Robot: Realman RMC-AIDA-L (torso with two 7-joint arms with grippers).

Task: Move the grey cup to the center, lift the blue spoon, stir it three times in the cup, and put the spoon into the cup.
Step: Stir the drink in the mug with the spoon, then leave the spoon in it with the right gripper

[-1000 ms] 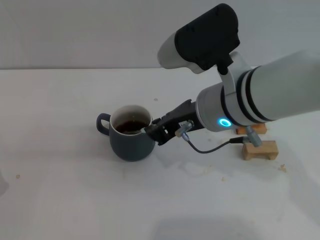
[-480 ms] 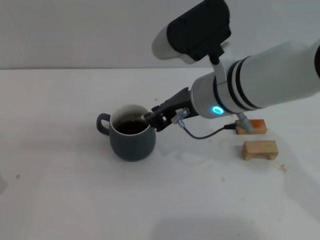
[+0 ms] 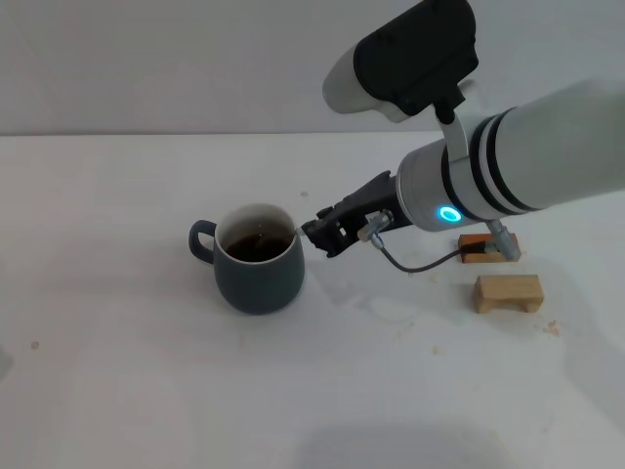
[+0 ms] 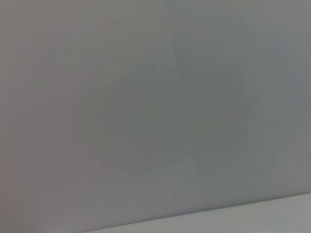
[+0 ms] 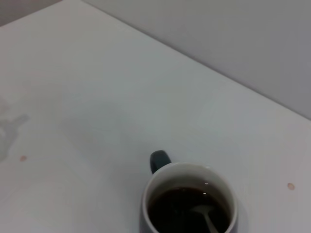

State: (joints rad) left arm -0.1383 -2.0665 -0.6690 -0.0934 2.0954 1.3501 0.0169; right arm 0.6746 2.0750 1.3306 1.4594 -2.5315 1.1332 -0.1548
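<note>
The grey cup [image 3: 256, 278] stands on the white table left of centre, with its handle pointing left and dark liquid inside. In the right wrist view the cup [image 5: 187, 168] shows from above. The blue spoon's metal bowl [image 5: 201, 211] lies in the liquid, and its handle runs back towards the camera. My right gripper [image 3: 311, 233] is just past the cup's right rim, shut on the spoon's pale handle [image 3: 292, 231]. The left gripper is out of view; the left wrist view shows only a grey wall and a strip of the white table.
Two small wooden blocks lie right of the cup, one [image 3: 505, 292] in the open and one [image 3: 476, 242] partly behind my right arm. The white table [image 3: 117, 371] stretches left and front. A cable hangs under the right wrist.
My right gripper moved from the cup's front right rim up to its right rim, then a little to the right. The liquid is rippling. The cup has stayed in place.
</note>
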